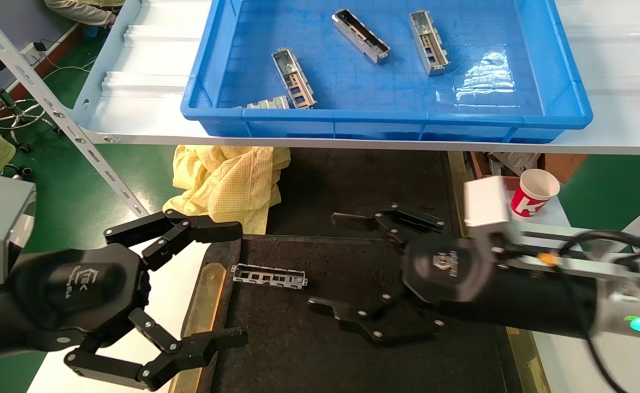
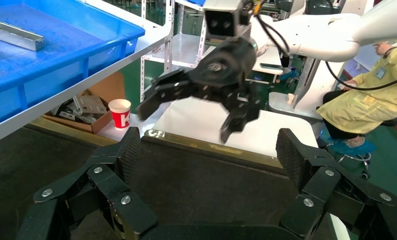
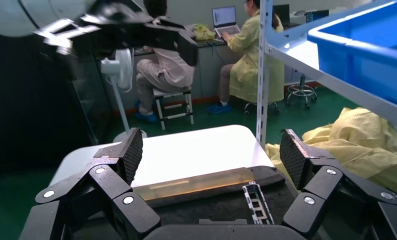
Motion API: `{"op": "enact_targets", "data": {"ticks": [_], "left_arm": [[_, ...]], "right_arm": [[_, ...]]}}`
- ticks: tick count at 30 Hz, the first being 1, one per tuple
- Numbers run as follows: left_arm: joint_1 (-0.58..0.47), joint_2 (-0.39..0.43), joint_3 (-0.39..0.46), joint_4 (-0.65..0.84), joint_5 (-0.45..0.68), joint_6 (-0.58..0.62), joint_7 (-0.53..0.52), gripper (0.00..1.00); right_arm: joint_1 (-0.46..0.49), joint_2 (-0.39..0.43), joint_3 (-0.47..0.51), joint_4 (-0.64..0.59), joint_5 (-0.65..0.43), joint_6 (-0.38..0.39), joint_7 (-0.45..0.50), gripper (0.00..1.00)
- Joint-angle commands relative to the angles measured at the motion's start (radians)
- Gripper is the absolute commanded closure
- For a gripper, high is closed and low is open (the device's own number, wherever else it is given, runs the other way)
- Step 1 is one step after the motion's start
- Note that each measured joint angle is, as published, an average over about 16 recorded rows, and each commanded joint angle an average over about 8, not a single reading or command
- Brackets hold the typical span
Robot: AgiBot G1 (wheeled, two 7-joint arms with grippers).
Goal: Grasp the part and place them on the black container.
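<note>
Slim silver-grey metal channel part (image 1: 269,276) lay flat on wide black felt tray (image 1: 298,349); right gripper (image 1: 331,261) spread wide at its 3 o'clock, holding nothing; left gripper (image 1: 235,285) parked at 9 o'clock, fingers apart.

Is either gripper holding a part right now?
No: the left gripper and right gripper are both open and empty, the part lying between them.

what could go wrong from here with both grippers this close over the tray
1. The open right gripper sits just beside the slim silver-grey metal part lying on the flat black felt-like tray; a careless move could nudge it out of place.
2. The open left gripper hovers at the tray's brass-edged side, facing the right one, so the fingers might collide.
3. Four more parts wait in the deep blue plastic bin on the shelf above; reaching up risks clipping the shelf edge.
</note>
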Motion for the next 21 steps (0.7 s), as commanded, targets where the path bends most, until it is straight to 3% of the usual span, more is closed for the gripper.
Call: {"op": "enact_targets", "data": {"ticks": [1, 13, 21], "left_arm": [[0.000, 0.000, 0.000, 0.000, 0.000, 0.000, 0.000, 0.00], [0.000, 0.000, 0.000, 0.000, 0.000, 0.000, 0.000, 0.00], [0.000, 0.000, 0.000, 0.000, 0.000, 0.000, 0.000, 0.00]], "right_arm": [[-0.020, 0.024, 0.039, 0.026, -0.001, -0.018, 0.018, 0.00], [-0.139, 0.169, 0.267, 0.179, -0.008, -0.127, 0.124, 0.00], [-0.187, 0.227, 0.360, 0.240, -0.010, -0.172, 0.161, 0.00]]}}
